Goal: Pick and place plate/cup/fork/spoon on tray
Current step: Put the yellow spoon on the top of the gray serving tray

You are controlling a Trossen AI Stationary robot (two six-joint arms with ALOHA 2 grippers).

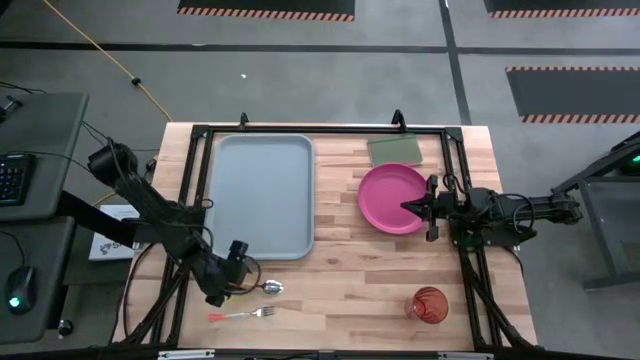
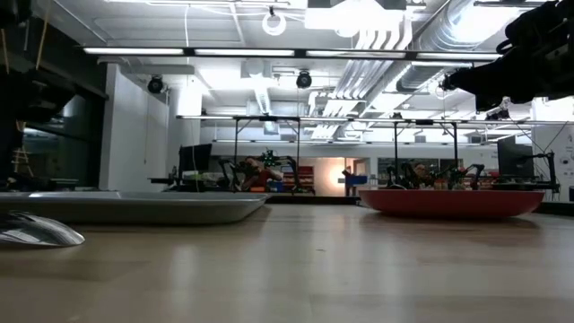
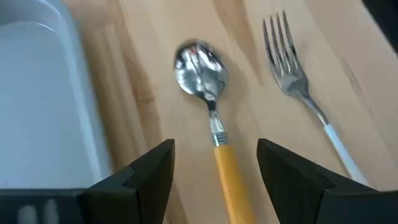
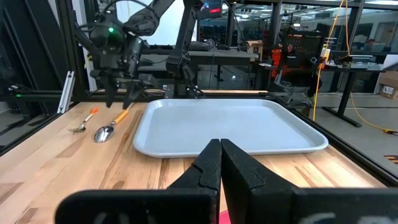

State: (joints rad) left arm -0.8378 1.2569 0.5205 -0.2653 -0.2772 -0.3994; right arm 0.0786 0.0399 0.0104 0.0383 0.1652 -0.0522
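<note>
The orange-handled spoon (image 3: pixel 208 87) lies flat on the wooden table just in front of the light blue-grey tray (image 1: pixel 262 195), with the red-handled fork (image 1: pixel 242 314) beside it. My left gripper (image 3: pixel 214 149) is open, its fingers standing on either side of the spoon's handle (image 3: pixel 227 177) without touching it. The magenta plate (image 1: pixel 388 195) rests on the table right of the tray. My right gripper (image 1: pixel 407 207) is shut and hovers over the plate's right part; the low view shows it well above the plate (image 2: pixel 448 202). The red-orange cup (image 1: pixel 430 305) stands near the front right.
A flat green rectangle (image 1: pixel 395 150) lies behind the plate at the far edge. A black frame (image 1: pixel 330 130) runs around the table's edges. Bare wood lies between the tray, the plate and the cup.
</note>
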